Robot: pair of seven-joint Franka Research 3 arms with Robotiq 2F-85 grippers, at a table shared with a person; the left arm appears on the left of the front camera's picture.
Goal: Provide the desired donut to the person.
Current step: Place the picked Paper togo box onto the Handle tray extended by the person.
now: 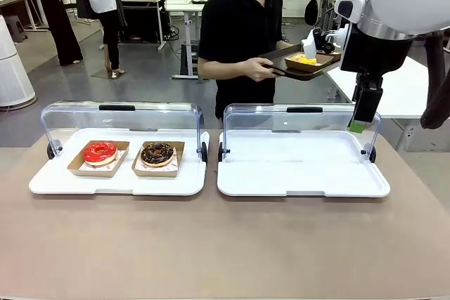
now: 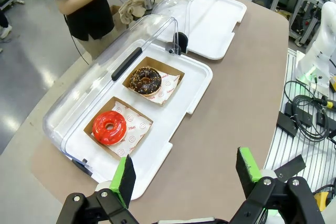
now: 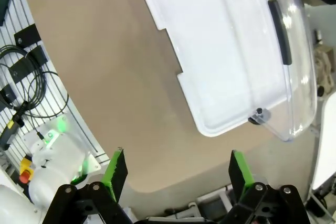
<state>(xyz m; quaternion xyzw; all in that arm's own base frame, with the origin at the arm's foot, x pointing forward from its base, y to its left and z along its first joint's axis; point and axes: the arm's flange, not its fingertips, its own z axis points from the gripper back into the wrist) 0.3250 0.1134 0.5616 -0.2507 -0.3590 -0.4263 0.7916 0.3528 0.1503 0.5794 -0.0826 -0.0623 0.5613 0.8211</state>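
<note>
- The person (image 1: 242, 29) in a black T-shirt stands at the far side of the table (image 1: 211, 244).
- The person holds a dark tray (image 1: 299, 69) with both hands (it is up at waist height, off to the right).
- On that tray sits a brown paper box with some yellow food (image 1: 304, 59) in it, and something white stands beside it.
- Two white trays lie side by side on the table, each with a clear lid tipped up at the back.
- The left tray (image 1: 49, 184) has two small brown boxes in it.
- A red donut (image 1: 100, 152) sits in the left box.
- A chocolate donut (image 1: 157, 153) sits in the right box, just beside the red one.
- The right tray (image 1: 302, 163) has a bare white floor.
- The right gripper (image 3: 174, 174) hangs high over the table's right end, near the right tray's corner. Its green fingers are spread wide, with nothing between them.
- The left gripper (image 2: 190, 174) hangs off to the left of the left tray (the red donut is the closer one to it). Its green fingers are spread wide too, and hold nothing.
- A white robot base with a green light (image 3: 55, 161) sits beside the table, with black cables near it.
</note>
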